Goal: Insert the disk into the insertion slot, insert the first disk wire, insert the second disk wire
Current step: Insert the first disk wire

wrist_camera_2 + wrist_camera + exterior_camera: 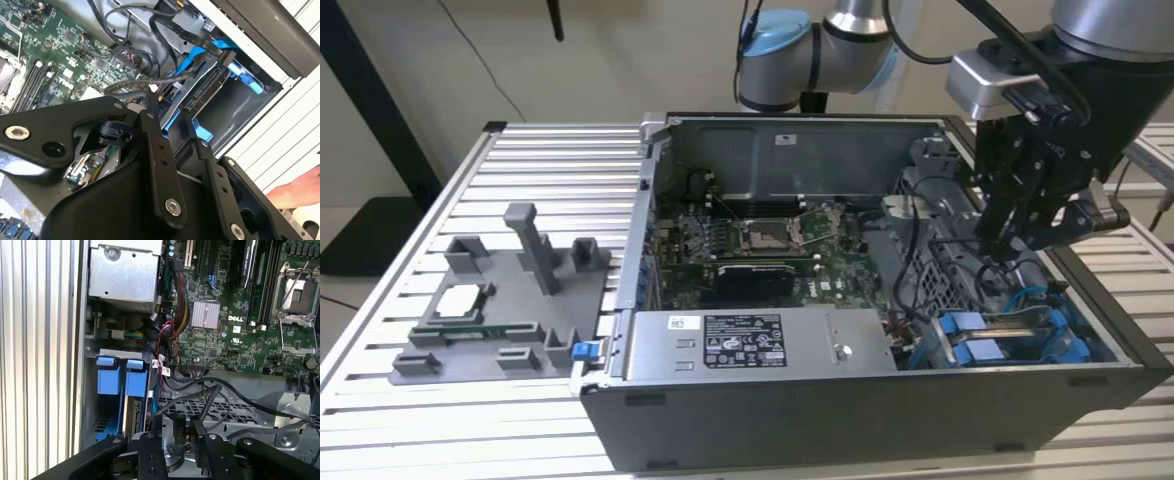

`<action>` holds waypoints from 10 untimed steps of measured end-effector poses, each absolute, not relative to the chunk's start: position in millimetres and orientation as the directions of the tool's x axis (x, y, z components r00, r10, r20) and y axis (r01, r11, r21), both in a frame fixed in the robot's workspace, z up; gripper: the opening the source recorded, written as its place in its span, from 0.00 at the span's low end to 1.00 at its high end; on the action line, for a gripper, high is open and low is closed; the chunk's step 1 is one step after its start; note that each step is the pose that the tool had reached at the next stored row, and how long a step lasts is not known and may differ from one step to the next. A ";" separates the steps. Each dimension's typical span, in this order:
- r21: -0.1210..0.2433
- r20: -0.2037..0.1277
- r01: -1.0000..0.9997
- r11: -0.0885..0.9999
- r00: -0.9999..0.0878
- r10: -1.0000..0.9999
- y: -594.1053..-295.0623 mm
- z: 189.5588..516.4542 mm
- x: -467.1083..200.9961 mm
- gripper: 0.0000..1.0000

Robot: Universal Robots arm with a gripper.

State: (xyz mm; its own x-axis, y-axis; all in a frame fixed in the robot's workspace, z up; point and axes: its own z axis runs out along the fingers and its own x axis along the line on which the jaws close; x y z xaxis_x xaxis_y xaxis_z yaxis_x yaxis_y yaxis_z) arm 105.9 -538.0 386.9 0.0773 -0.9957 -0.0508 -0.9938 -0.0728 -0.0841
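- Slatted aluminium table, open PC case on it.
- Disk looks seated in the insertion slot, near corner at the exterior view's right.
- Gripper is over the slot with a black wire connector at it; can't tell if clamped.
- Likely status: disk in, wires pending.

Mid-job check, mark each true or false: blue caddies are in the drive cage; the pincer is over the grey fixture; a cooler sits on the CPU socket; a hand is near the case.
1. Blue disk caddies sit in the drive cage: true.
2. The pincer hangs over the grey fixture: false. The grey fixture stands at the exterior view's left, and the pincer is over the case's drive-cage end at its right.
3. A cooler covers the CPU socket: false. The CPU socket is bare.
4. A hand shows beyond the case wall: true, in the second wrist view.
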 end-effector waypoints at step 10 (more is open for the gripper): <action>-0.096 -0.050 -0.993 -0.073 0.078 -0.996 -538.0 386.8 102.6 0.00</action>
